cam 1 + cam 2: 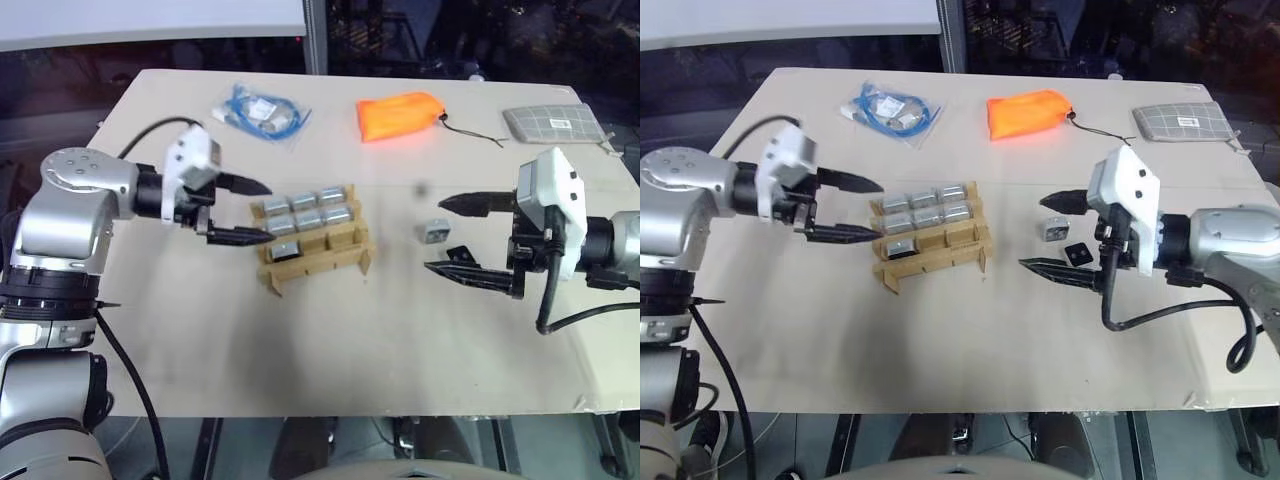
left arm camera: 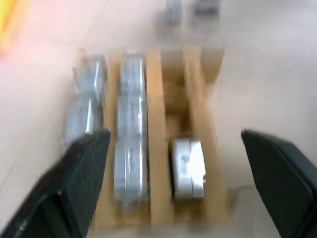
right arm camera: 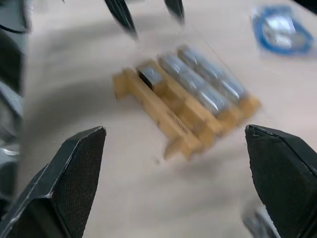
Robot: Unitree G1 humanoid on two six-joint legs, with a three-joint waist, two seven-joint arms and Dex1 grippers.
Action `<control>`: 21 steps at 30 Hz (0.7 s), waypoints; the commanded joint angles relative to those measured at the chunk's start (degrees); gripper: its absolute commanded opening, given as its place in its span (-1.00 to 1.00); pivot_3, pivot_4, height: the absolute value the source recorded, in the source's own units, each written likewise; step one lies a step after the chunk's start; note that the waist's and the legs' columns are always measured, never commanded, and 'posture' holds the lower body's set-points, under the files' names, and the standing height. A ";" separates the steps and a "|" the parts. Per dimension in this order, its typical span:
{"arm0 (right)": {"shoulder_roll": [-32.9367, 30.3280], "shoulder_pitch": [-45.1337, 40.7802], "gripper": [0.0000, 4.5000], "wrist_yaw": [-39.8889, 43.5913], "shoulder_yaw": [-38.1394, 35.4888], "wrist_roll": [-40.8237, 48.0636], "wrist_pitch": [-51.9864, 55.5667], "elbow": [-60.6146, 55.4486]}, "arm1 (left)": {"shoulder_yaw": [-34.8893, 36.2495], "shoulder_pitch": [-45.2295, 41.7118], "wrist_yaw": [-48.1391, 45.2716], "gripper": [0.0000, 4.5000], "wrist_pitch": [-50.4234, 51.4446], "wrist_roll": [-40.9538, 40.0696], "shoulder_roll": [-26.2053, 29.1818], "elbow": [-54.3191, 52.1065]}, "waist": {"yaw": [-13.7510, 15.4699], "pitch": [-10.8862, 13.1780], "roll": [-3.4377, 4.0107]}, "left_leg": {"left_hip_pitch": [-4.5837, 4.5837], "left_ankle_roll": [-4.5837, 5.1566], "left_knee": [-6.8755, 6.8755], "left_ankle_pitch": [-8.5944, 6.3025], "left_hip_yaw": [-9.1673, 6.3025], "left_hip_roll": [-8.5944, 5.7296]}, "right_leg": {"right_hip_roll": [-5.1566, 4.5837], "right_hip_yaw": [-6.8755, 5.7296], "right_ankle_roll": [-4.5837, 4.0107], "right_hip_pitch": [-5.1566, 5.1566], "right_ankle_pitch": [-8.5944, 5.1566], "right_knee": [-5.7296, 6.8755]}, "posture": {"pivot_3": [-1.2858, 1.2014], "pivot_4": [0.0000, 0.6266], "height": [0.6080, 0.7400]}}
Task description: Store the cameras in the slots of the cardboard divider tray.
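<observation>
Cardboard divider tray (image 1: pixel 315 245) at centre frame, seven cameras (image 1: pixel 305 210) slotted.
We note two loose cameras (image 1: pixel 434 232) right of centre; left gripper (image 1: pixel 255 211) and right gripper (image 1: pixel 455 236) wide apart, empty; blue cable bag (image 1: pixel 260 112), orange pouch (image 1: pixel 400 115), checked pouch (image 1: pixel 555 122) along top.

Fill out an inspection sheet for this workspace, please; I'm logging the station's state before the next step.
Surface: beige table, tape at its near right corner.
Job's things: cardboard divider tray holds seven cameras: two full rows and one in the near row. Two loose cameras lie on the table to its right.
Clutter: orange pouch, grey checked pouch, bag of blue cable along the far edge.
Grippers: left gripper open, empty, beside the tray; right gripper open, empty, raised near the loose cameras.
Cables: black leads on both arms.
Surroundings: dark, nothing clear.
</observation>
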 commanded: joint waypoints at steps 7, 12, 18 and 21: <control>10.65 13.90 1.00 -14.88 2.14 -19.92 -8.50 6.12 | 16.05 17.67 11.09 0.95 5.91 -15.07 -4.83 -17.71 | -0.05 -0.02 -0.02 | 0.09 -0.06 0.05 0.04 -0.02 -0.05 | 0.02 -0.02 0.04 0.04 -0.01 0.14 | 0.03 -0.52 1.00; 17.58 16.29 1.00 -21.08 3.94 -26.86 -10.45 9.28 | 17.17 22.85 12.16 0.95 6.60 -17.88 -3.99 -22.27 | -0.01 -0.03 -0.01 | 0.16 -0.09 0.05 0.05 -0.02 -0.06 | 0.04 0.00 0.03 0.10 -0.01 0.14 | 0.03 -0.52 1.00; 23.58 16.29 1.00 -22.81 4.40 -28.37 -9.95 11.54 | 16.03 26.66 8.96 0.95 6.48 -17.16 1.28 -23.65 | -0.04 -0.05 0.04 | 0.20 -0.10 0.04 0.06 0.00 -0.08 | 0.08 0.02 0.02 0.10 -0.01 0.14 | 0.03 -0.52 1.00; 25.67 16.25 1.00 -23.18 5.08 -29.57 -9.94 12.47 | 14.73 26.89 7.52 0.95 5.26 -15.46 3.45 -23.18 | -0.05 -0.05 0.04 | 0.21 -0.10 0.03 0.06 0.00 -0.06 | 0.11 0.02 0.02 0.10 -0.01 0.14 | 0.03 -0.52 1.00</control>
